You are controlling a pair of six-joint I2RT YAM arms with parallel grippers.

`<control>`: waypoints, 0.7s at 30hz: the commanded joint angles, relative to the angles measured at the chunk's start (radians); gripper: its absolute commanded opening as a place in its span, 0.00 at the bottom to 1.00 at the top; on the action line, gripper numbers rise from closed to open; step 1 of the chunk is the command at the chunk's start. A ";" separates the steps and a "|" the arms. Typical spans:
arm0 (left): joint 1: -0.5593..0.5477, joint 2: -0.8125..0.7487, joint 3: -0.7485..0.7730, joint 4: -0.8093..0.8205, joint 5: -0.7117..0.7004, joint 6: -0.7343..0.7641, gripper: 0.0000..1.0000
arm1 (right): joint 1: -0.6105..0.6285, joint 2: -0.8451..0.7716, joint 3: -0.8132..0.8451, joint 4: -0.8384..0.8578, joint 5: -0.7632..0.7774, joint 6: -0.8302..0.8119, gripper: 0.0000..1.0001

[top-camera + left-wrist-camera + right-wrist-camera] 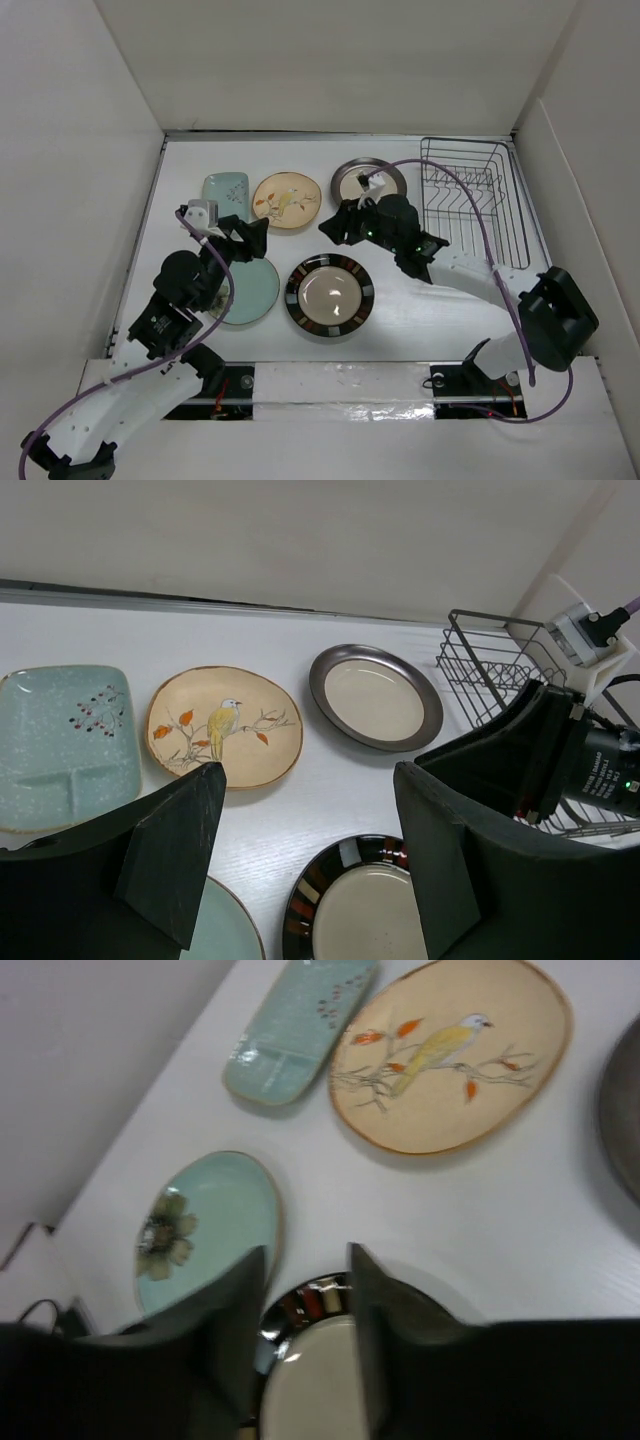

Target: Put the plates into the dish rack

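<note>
Five plates lie flat on the white table. The pale-green rectangular plate (225, 193) is far left, the cream-yellow floral plate (286, 202) beside it, and the dark-brown-rimmed plate (366, 180) farther right. The pale-green round plate (252, 292) and the striped-rim plate (330, 297) lie nearer. The wire dish rack (475, 200) stands at the far right, with no plates in it. My left gripper (255, 238) is open and empty above the pale-green round plate's far edge (225, 930). My right gripper (335, 225) is open and empty, over the far rim of the striped-rim plate (305, 1360).
White walls close in the table at the back and on both sides. The right arm (580, 760) and its purple cable reach across in front of the dish rack (490, 660). The two grippers are close together near the table's middle.
</note>
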 commanded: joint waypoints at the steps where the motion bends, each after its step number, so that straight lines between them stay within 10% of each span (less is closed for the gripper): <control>1: 0.004 -0.005 -0.014 0.060 -0.014 0.016 0.65 | 0.018 -0.023 0.041 0.148 -0.073 -0.009 0.54; 4: 0.004 -0.024 -0.028 0.063 0.016 0.050 0.61 | 0.018 0.034 0.066 0.133 -0.132 -0.020 0.59; 5: 0.004 -0.027 -0.031 0.064 0.017 0.053 0.59 | 0.018 0.048 0.071 0.131 -0.146 -0.018 0.29; 8: 0.004 -0.034 -0.036 0.069 -0.003 0.065 0.38 | 0.018 0.076 0.055 0.200 -0.230 0.006 0.00; 11: 0.004 -0.027 -0.030 0.058 -0.011 0.067 0.00 | 0.018 0.143 0.107 0.183 -0.274 0.013 0.00; 15: 0.004 -0.007 -0.026 0.043 -0.035 0.067 0.00 | 0.018 0.255 0.189 0.102 -0.311 0.011 0.00; 21: 0.004 -0.010 -0.028 0.043 -0.057 0.064 0.10 | 0.029 0.335 0.221 0.007 -0.288 -0.029 0.58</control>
